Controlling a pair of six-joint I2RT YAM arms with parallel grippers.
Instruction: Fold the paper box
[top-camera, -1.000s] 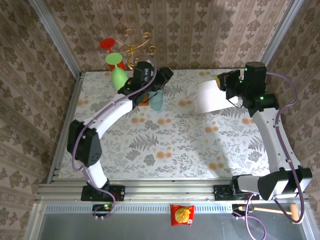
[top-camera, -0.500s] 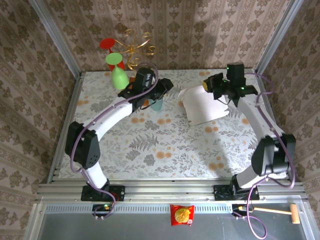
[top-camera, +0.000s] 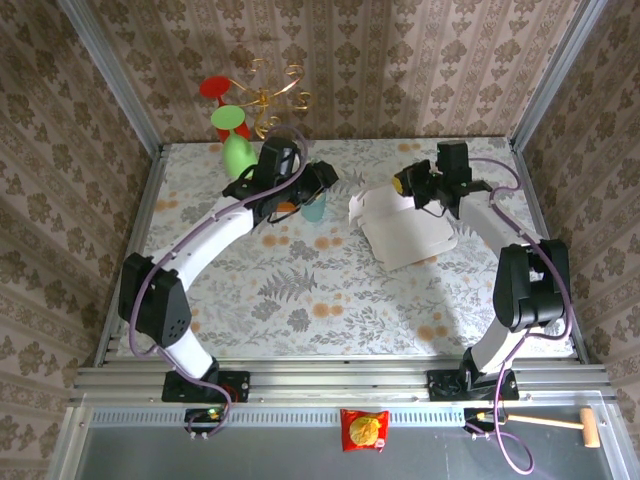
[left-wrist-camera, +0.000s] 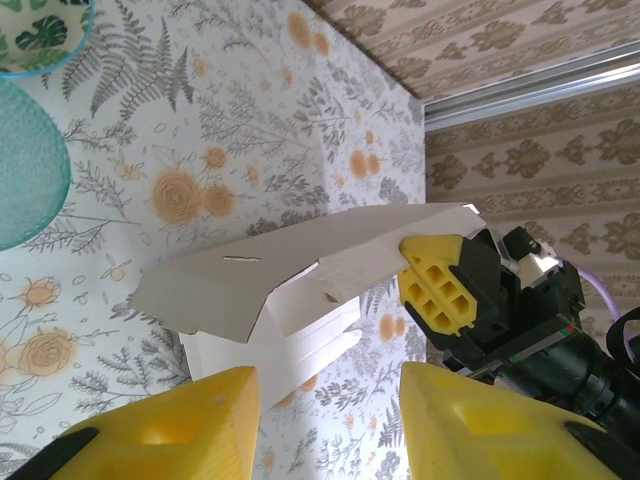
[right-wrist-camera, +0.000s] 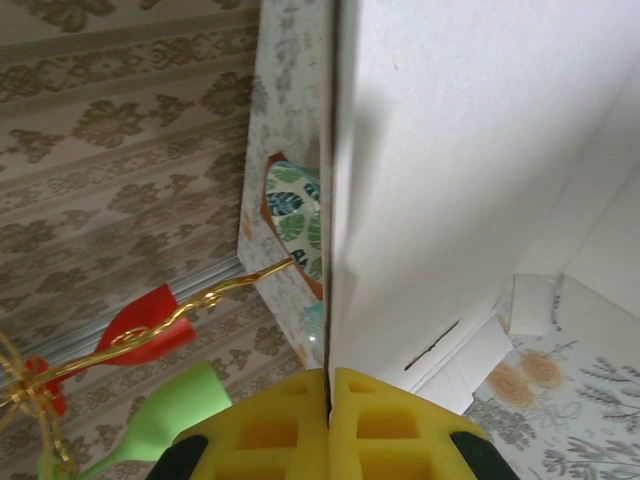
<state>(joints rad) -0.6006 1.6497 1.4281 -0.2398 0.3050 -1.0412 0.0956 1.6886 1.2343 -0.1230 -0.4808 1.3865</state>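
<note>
The paper box (top-camera: 410, 238) is a pale grey-white cardboard piece lying at the back right of the table, its far flap lifted. My right gripper (top-camera: 406, 186) is shut on the edge of that raised flap; in the right wrist view the yellow pads (right-wrist-camera: 328, 390) pinch the thin cardboard (right-wrist-camera: 480, 150). In the left wrist view the box (left-wrist-camera: 290, 270) shows a cut slot, with the right gripper's pad (left-wrist-camera: 440, 285) on its far corner. My left gripper (top-camera: 318, 181) hovers open to the left of the box, beside the teal cup (top-camera: 313, 207), its fingers (left-wrist-camera: 325, 395) holding nothing.
A leaf-patterned bowl (left-wrist-camera: 40, 30) sits by the teal cup (left-wrist-camera: 20, 170). A green glass (top-camera: 237, 150), a red glass (top-camera: 213, 88) and a gold wire stand (top-camera: 272, 95) crowd the back left corner. A snack bag (top-camera: 365, 430) and a hammer (top-camera: 560, 425) lie below the table's rail.
My right gripper has swung left and lowered with the box, so the box's main panel now rests on the table. The left gripper has shifted slightly left.
</note>
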